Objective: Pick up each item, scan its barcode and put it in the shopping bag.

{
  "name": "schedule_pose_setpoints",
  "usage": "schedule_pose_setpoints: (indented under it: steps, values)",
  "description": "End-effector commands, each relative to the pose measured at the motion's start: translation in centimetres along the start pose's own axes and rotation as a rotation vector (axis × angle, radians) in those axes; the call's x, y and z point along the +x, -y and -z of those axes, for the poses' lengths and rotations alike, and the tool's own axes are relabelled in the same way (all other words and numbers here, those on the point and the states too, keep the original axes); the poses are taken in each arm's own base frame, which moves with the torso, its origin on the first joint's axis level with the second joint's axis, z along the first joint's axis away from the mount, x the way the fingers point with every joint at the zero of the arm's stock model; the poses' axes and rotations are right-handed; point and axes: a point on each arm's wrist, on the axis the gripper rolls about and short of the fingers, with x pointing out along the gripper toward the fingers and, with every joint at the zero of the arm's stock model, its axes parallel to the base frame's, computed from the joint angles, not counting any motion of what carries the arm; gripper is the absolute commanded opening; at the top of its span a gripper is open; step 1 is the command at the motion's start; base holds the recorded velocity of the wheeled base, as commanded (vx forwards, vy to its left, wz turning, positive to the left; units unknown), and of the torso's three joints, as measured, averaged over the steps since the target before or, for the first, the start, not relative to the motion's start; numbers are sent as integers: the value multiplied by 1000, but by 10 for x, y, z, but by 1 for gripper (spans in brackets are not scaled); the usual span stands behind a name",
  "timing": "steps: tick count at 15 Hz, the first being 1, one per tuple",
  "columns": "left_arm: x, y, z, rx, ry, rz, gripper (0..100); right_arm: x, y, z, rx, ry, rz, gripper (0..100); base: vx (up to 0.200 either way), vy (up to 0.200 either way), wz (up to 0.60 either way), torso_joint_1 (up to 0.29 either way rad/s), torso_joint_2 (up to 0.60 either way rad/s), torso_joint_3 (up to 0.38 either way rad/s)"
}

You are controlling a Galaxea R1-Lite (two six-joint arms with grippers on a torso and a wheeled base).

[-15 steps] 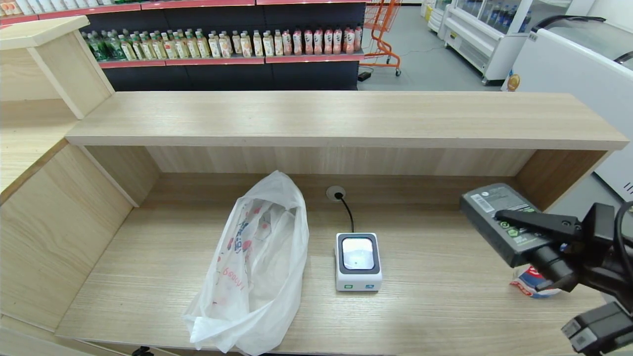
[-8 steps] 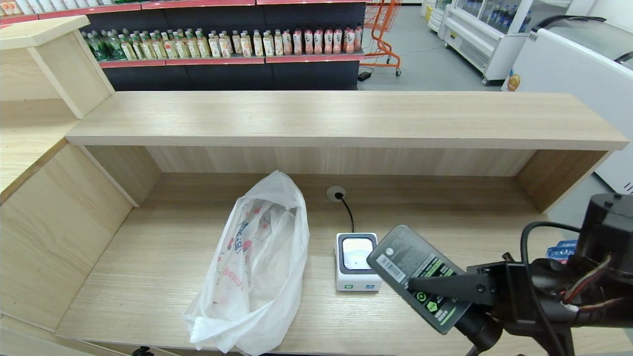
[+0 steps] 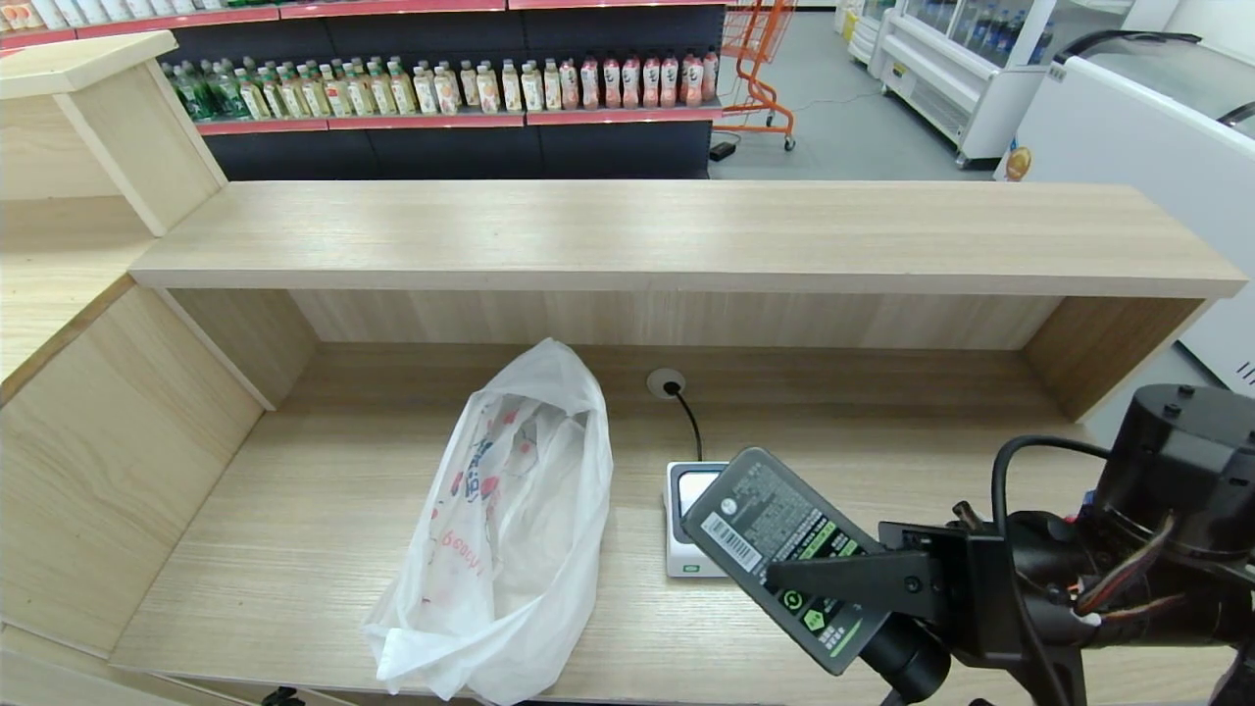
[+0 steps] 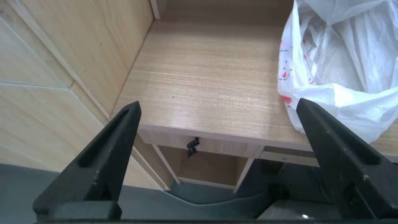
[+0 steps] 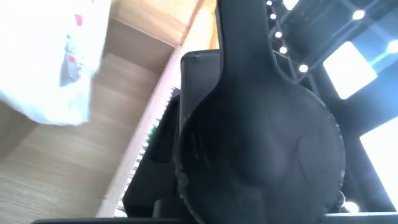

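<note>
My right gripper (image 3: 833, 583) is shut on a flat dark grey pack (image 3: 775, 549) with a barcode label and green marks facing up. It holds the pack tilted just above the right part of the white barcode scanner (image 3: 691, 525), hiding most of the scanner window. The same pack (image 5: 199, 124) looms dark and close in the right wrist view. The white plastic shopping bag (image 3: 510, 520) lies open on the counter left of the scanner, and its edge (image 4: 339, 68) shows past my left gripper (image 4: 221, 155), which hangs open over the counter's near left corner.
The scanner's black cable (image 3: 686, 417) runs back to a grommet in the wooden counter (image 3: 294, 510). A raised shelf (image 3: 677, 235) spans the back, with side walls at left and right. Store shelves with bottles stand beyond.
My right gripper has carried the grey pack from the far right of the counter leftward, until it covers the scanner. The bag and scanner stayed put.
</note>
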Motion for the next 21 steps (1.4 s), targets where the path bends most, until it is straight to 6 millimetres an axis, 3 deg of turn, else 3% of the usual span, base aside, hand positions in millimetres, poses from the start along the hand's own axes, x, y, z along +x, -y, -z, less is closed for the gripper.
schedule_pose_setpoints:
  steps: [1,13,18,20,21]
  values:
    - [0,0,0,0,0,0,100,1,-1,0,3,3,1,0,0,0,0,0,0,0]
    - [0,0,0,0,0,0,100,2,3,-2,0,10,13,0,0,0,0,0,0,0]
    - [0,0,0,0,0,-1,100,-1,16,6,71,3,107,0,0,0,0,0,0,0]
    - [0,0,0,0,0,0,100,-14,27,22,346,-83,96,0,0,0,0,0,0,0]
    - [0,0,0,0,0,-1,100,-32,28,30,563,-274,30,0,0,0,0,0,0,0]
